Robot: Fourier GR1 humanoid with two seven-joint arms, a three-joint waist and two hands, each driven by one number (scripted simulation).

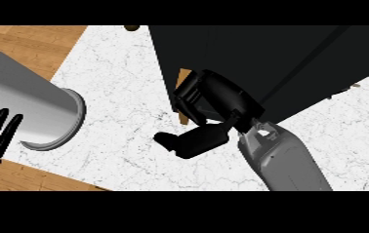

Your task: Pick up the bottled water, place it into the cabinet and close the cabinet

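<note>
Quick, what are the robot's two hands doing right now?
Left robot hand: open, straight fingers up at the left edge, resting.
Right robot hand: by the black cabinet; cannot tell if it holds anything.

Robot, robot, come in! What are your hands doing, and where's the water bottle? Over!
Right hand at the black cabinet edge, fingers unclear. Left hand resting, open, at left edge. Bottle not in sight. Nothing in the way.

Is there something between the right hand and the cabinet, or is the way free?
Nothing visible stands between them. The right hand is already at the front edge of the black cabinet, above the white counter. The bottled water does not show; I cannot tell whether the hand hides it. The left hand rests at the view's left edge.
</note>
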